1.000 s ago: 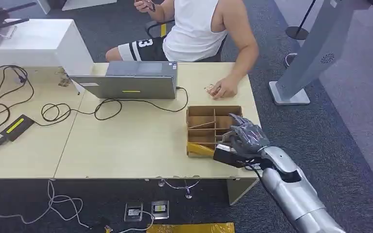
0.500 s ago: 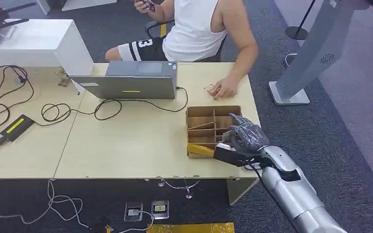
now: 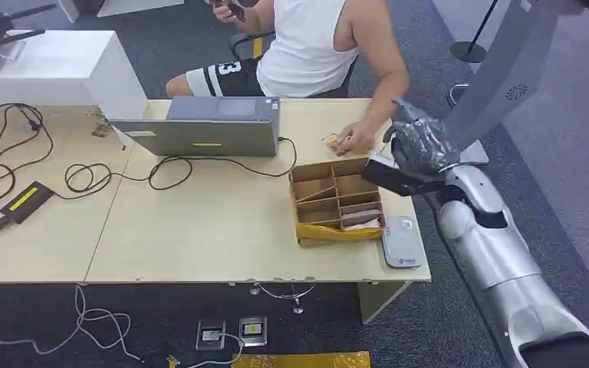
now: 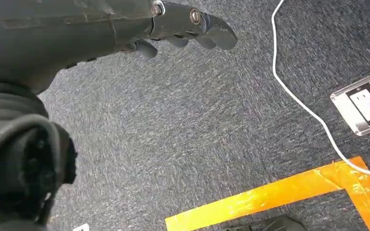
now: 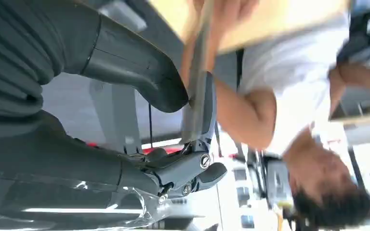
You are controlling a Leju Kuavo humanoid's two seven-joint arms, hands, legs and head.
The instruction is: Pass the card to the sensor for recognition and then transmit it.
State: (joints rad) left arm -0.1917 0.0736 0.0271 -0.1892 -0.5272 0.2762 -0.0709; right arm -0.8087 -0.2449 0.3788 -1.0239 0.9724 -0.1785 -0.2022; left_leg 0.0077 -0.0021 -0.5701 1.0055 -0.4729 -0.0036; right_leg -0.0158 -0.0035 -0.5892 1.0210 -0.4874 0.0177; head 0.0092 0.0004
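Observation:
My right hand [image 3: 418, 146] hangs above the table's right edge, beyond the cardboard divider box [image 3: 336, 201]. It pinches a dark card [image 3: 387, 175]. In the right wrist view the card [image 5: 200, 91] is edge-on between the thumb [image 5: 139, 67] and the fingers [image 5: 192, 168]. The grey sensor pad [image 3: 403, 241] lies flat on the table's near right corner, below and nearer than the hand. A person's hand [image 3: 350, 142] rests on the table just left of the card. My left hand [image 4: 125, 29] hangs over the carpet, fingers apart, holding nothing.
A person sits across the table [image 3: 199, 230] behind an open laptop [image 3: 207, 126]. Cables and a black power brick [image 3: 23, 201] lie at the left. A grey stand [image 3: 498, 77] rises right of the table. On the floor are orange tape [image 4: 279, 192] and a socket [image 4: 366, 103].
My right hand has risen from the box's near right corner and moved farther away along the table's right edge, carrying the dark card. The sensor pad it covered is now in sight.

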